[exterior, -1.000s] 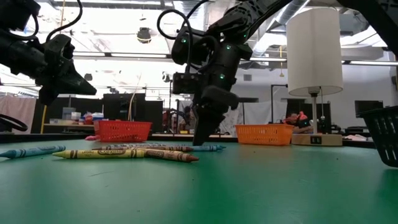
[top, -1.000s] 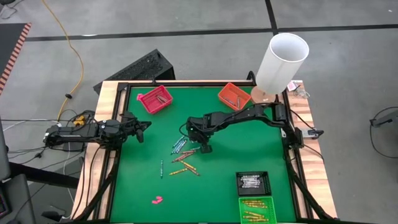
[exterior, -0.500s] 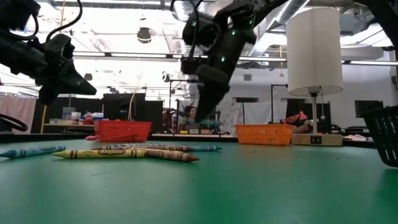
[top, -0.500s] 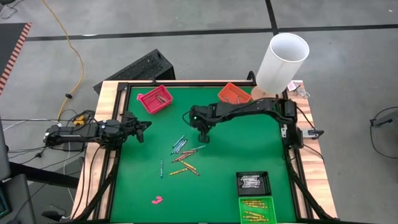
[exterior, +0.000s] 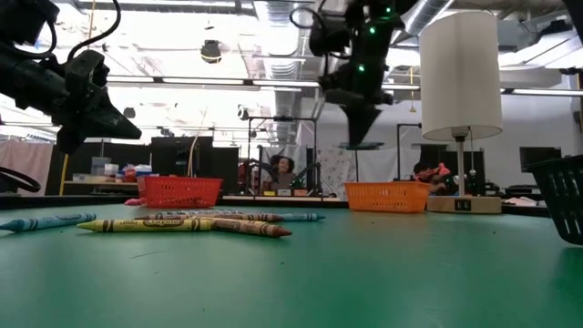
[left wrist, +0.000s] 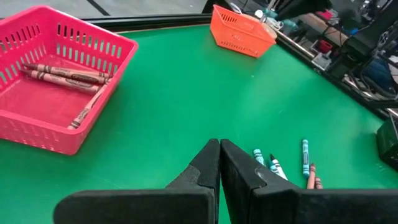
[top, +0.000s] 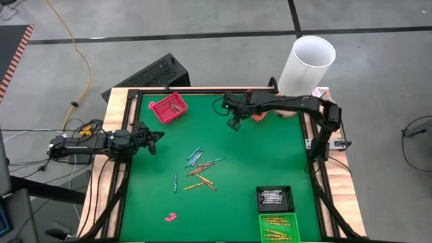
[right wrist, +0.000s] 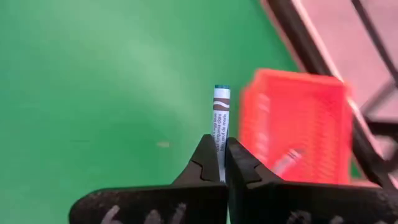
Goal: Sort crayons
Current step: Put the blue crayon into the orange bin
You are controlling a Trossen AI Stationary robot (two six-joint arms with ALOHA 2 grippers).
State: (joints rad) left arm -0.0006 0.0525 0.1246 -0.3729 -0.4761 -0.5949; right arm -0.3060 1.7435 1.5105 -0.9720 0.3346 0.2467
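Above the far side of the green table (top: 270,162), the right gripper (top: 234,124) hangs clear of the surface with its fingers clamped on one crayon (right wrist: 220,118), a stick in a brown-and-white wrapper with a teal tip that juts straight out past the fingertips. The orange tray (right wrist: 298,124) lies just beside it in the right wrist view, already holding at least one crayon. The left gripper (left wrist: 219,163) waits at the table's left edge, fingers pressed together and holding nothing, pointed across the green with the pink tray (left wrist: 56,93) off to its left, where several brownish crayons rest.

The unsorted crayons (top: 199,169) lie in a loose scatter near the table's middle, blue-teal, yellow and reddish ones mixed, some touching or crossing. A black tray (top: 275,197) and a green tray (top: 278,226) sit at the near right, both with crayons inside.

These sticks look light and stiff, with paper wrappers that should give the fingers fair purchase; wax can snap, so a firm but modest pinch across the middle of the wrapper seems the safest hold. Where crayons cross, taking the top one first would likely avoid dragging its neighbours.
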